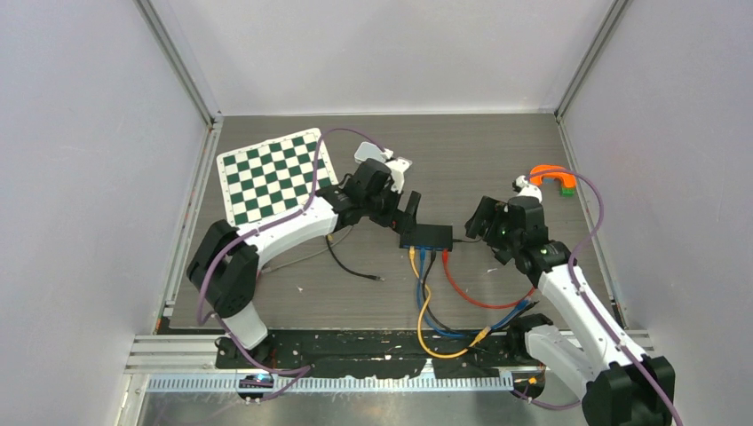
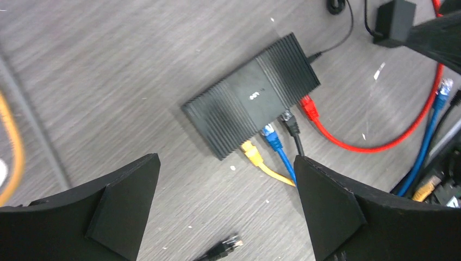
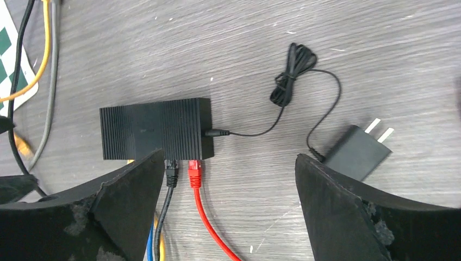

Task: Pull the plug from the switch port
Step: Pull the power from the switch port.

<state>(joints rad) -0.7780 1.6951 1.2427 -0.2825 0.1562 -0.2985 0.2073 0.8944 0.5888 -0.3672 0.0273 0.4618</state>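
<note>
The grey wood-grain bench (image 1: pixel 497 160) fills the floor of a white-walled enclosure. The left arm (image 1: pixel 284 226) reaches in from the near left and the right arm (image 1: pixel 577 297) from the near right, and their wrists face each other across the middle. A green-and-white checkerboard (image 1: pixel 275 175) lies flat at the far left, and an orange and green object (image 1: pixel 555 177) sits at the far right.

The switch (image 2: pixel 253 100), a ribbed black box, lies on the bench between the two wrists. The left end effector (image 2: pixel 227 157) is spread wide above the bench with nothing between its fingers, and the switch is just ahead of it. The right end effector (image 3: pixel 230 155) is just as wide and holds nothing, hanging to the right of the switch.

A black power adapter (image 3: pixel 356 149) lies to the right. Its thin lead (image 3: pixel 291 76) is partly coiled and runs into the switch's side.

Four plugs sit in ports along the near face: a yellow plug (image 2: pixel 250 151), a blue plug (image 2: pixel 270 136), a black plug (image 2: pixel 290 124) and a red plug (image 2: pixel 309 107). Their cables trail toward the arm bases. A loose black cable (image 2: pixel 225 247) lies unplugged on the bench nearer the left arm.

A small white mark (image 2: pixel 254 97) on the switch's top is too small to read.
</note>
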